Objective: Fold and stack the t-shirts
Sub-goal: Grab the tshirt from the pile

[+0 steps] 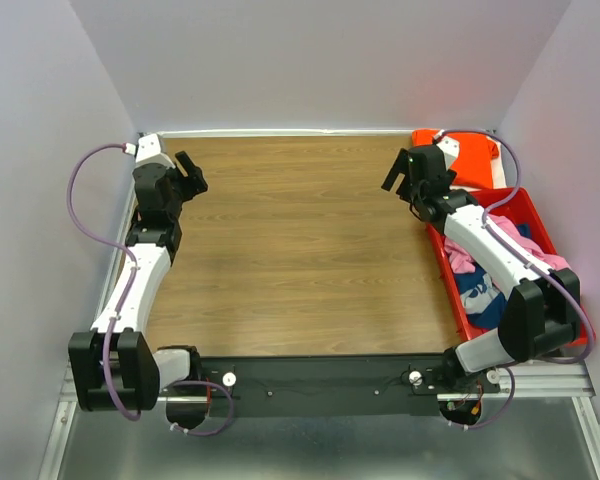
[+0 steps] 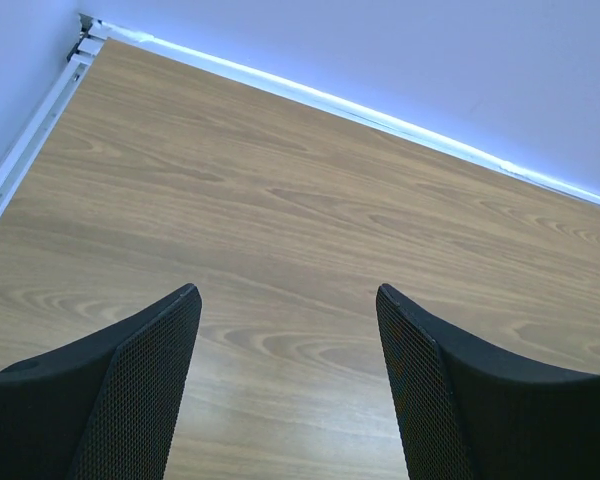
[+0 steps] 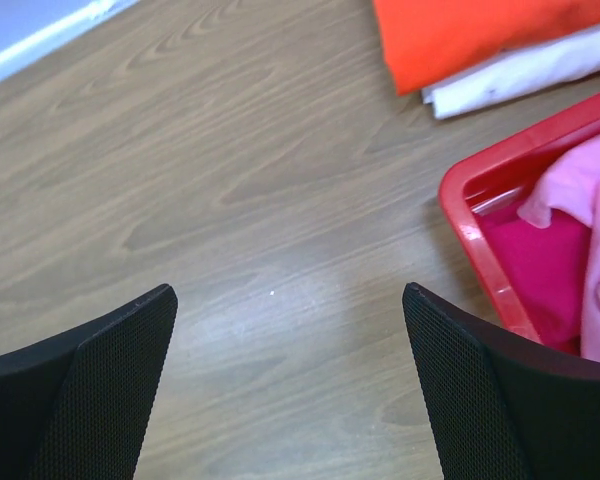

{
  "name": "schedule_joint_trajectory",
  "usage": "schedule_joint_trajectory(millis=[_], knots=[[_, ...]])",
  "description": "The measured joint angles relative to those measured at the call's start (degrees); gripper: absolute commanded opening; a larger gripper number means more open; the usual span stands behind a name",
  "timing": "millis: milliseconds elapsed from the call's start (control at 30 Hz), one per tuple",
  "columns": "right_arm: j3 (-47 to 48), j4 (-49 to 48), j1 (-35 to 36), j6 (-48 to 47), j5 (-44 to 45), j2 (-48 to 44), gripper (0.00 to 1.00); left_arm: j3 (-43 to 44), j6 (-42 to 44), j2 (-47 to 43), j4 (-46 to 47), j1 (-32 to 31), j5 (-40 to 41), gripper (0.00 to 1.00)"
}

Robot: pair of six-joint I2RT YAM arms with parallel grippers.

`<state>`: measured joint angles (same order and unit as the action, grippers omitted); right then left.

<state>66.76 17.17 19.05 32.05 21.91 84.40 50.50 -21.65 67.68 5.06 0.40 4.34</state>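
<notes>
t-shirts (image 3: pixel 580 180) in bin (image 3: pixel 480 255) (orange one (image 3: pixel 470 35) outside) | left tool (image 2: pixel 288 290), right tool (image 3: pixel 290 290): spread

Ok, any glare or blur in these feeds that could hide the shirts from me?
Top external: even light, soft shadows, the orange t-shirt slightly oversaturated. Left wrist: the white rail at the far edge is blown out, the rest sharp. Right wrist: a pale sheen on the table, but the red bin and pink t-shirt read clearly.
</notes>
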Motion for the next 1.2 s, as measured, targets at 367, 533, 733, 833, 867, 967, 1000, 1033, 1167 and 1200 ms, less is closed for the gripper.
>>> schedule_joint_trajectory(millis=[367, 533, 733, 833, 867, 967, 1000, 1033, 1167, 1200], knots=[[-0.1, 0.9, -0.7, 11.7, 13.7, 0.2, 1.0, 8.4, 2.2, 7.1, 3.9, 0.0, -0.9, 0.78], [-0.1, 9.7, -9.1, 19.3, 14.7, 0.5, 1.0, 9.4, 2.1, 8.4, 4.7, 0.0, -1.6, 0.76], [-2.8, 16.7, -18.9, 21.6, 14.3, -0.3, 1.0, 5.9, 1.1, 7.0, 5.3, -0.1, -1.6, 0.76], [-5.9, 18.2, -21.1, 21.8, 12.9, -2.2, 1.0, 4.2, 0.6, 6.3, 5.3, 0.0, -1.9, 0.75], [-7.0, 18.9, -22.2, 21.9, 12.0, -2.8, 1.0, 3.9, 0.6, 6.3, 5.2, 0.0, -2.2, 0.75], [-8.1, 19.8, -23.7, 21.7, 9.6, -2.1, 1.0, 3.8, 0.6, 6.3, 5.2, -0.1, -2.7, 0.75], [-8.2, 19.9, -23.7, 21.5, 8.7, -1.7, 1.0, 3.8, 0.6, 6.2, 5.2, -0.1, -2.8, 0.75], [-8.2, 19.9, -23.7, 21.4, 8.0, -1.3, 1.0, 3.7, 0.6, 6.0, 5.2, -0.1, -2.9, 0.75], [-8.9, 20.0, -23.6, 20.8, 4.8, 0.7, 0.98, 2.2, 0.4, 4.3, 5.1, -0.1, -3.1, 0.75], [-9.0, 20.0, -23.6, 20.5, 4.4, 1.2, 0.96, 1.7, 0.3, 3.8, 5.1, -0.1, -3.1, 0.75]])
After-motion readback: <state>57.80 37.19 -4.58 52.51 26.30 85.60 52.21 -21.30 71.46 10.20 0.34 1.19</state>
